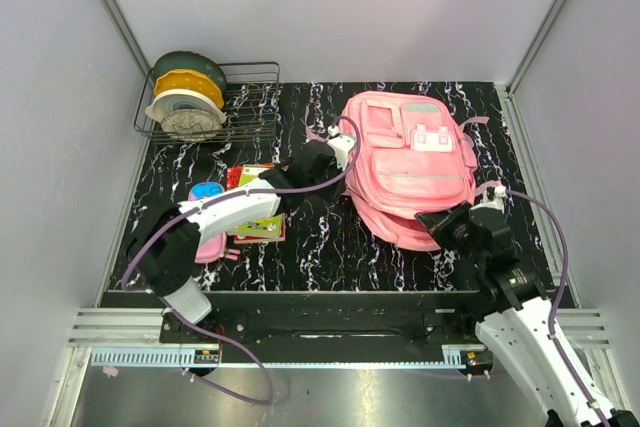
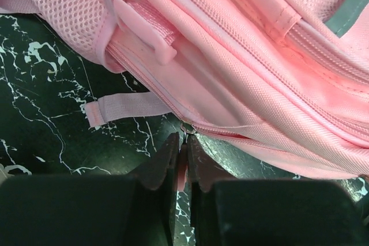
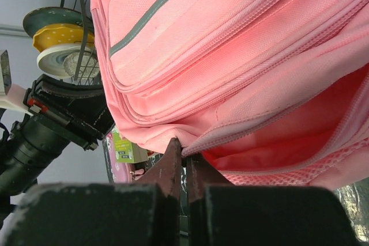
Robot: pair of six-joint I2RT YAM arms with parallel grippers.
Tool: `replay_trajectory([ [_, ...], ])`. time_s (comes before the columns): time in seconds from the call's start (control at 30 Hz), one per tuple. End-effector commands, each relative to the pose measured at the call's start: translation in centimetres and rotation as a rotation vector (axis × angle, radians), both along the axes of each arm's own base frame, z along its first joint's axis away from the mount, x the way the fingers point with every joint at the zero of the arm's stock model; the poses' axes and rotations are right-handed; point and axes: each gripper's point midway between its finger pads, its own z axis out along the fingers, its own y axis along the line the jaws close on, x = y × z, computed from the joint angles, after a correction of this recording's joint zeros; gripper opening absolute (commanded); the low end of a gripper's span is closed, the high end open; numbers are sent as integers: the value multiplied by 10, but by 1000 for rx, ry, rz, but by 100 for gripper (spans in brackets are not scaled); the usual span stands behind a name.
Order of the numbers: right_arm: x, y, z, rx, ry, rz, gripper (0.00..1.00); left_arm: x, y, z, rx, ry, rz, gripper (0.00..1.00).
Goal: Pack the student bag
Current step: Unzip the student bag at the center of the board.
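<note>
Top cam looks down on the whole table (image 1: pixel 330 247) from high behind; both wrist cams are super close, all three sharing the backpack (image 1: pixel 415 162).

place: robot lab test cell | walls: plain grey panels (image 1: pixel 330 7) on aluminium posts (image 1: pixel 113 9) box me in left, far, right | bench: black marbled table (image 1: pixel 330 247), metal rail (image 1: pixel 110 327) near, by my arm bases | props: wire rack (image 1: pixel 255 97) of plates (image 1: pixel 186 97), far left
</note>
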Motion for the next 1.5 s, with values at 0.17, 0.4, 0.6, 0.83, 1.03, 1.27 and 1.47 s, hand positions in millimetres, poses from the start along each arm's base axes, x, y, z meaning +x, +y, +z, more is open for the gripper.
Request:
replay_trajectory([
  [0.17, 25, 2, 14, 19, -51, -38, 0, 25, 5, 31, -34, -71, 40, 65],
  [0.4, 58, 18, 11, 42, -51, -21, 0, -18, 2, 79, -249, -83, -8, 78],
  [0.6, 75, 25, 13, 6, -84, 8, 0, -49, 3, 87, -296, -89, -33, 85],
  [0.83, 93, 38, 24, -14, -108, 64, 0, -62, 13, 107, -454, -118, 21, 99],
  [1.03, 98, 41, 31, -15, -118, 78, 0, -74, 3, 141, -693, -198, 77, 99],
  [1.27, 93, 43, 34, -17, -124, 97, 0, -64, -11, 106, -785, -30, 226, 99],
  [1.47, 85, 41, 23, -15, -108, 105, 0, -63, -21, 113, -901, 34, 232, 99],
])
